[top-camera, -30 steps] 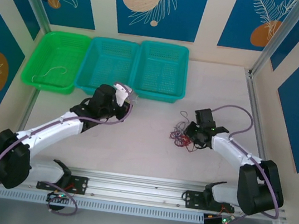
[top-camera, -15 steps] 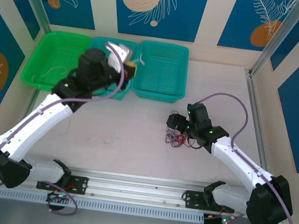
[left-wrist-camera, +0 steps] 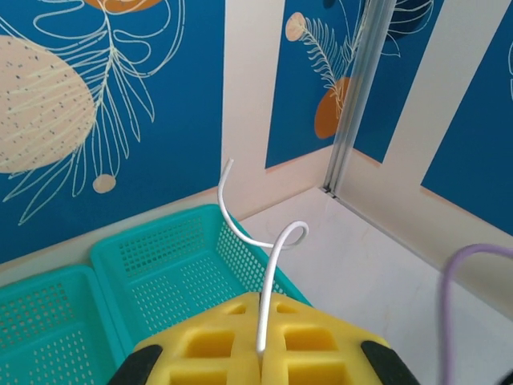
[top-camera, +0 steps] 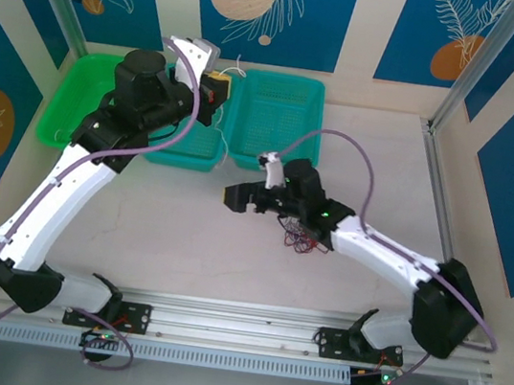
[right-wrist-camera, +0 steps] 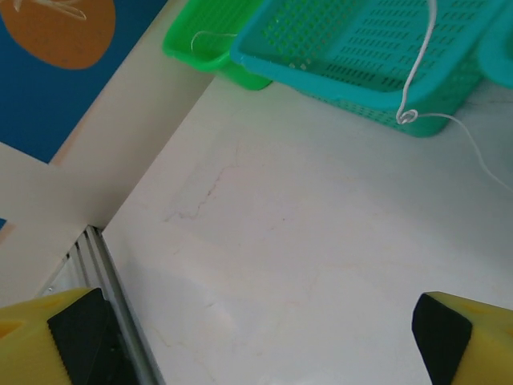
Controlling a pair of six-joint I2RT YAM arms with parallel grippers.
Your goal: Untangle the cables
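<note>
Top external view: left gripper (top-camera: 216, 88) is now raised high over the row of baskets, roughly above the seam between the two teal baskets (top-camera: 279, 109). One second ago it was lower, above the table (top-camera: 184, 230), just in front of them. Left wrist view confirms its yellow pads (left-wrist-camera: 200, 345) are pressed together on a white cable (left-wrist-camera: 267, 297), which rises from the pinch and curls over above. Right wrist view shows the same cable hanging down in front of a teal basket, making a small loop near the basket's foot and then running off across the table to the right. I cannot tell whether its far end is free of the other cables. Right gripper (top-camera: 237, 196) has swung left, away from the tangle of red and black cables (top-camera: 303, 238) where it worked a second ago. The tangle now lies on the table under its forearm. Its jaws stand wide apart with nothing between them. Reading: one strand has been drawn up and out of the knot, and the right arm has let go of the bundle. Next step is probably dropping the white cable into a basket; the green basket (top-camera: 67, 106) already seems to hold a thin pale wire. Risk: a trailing end could drag the tangle along. Red and black are not yet separated.
</note>
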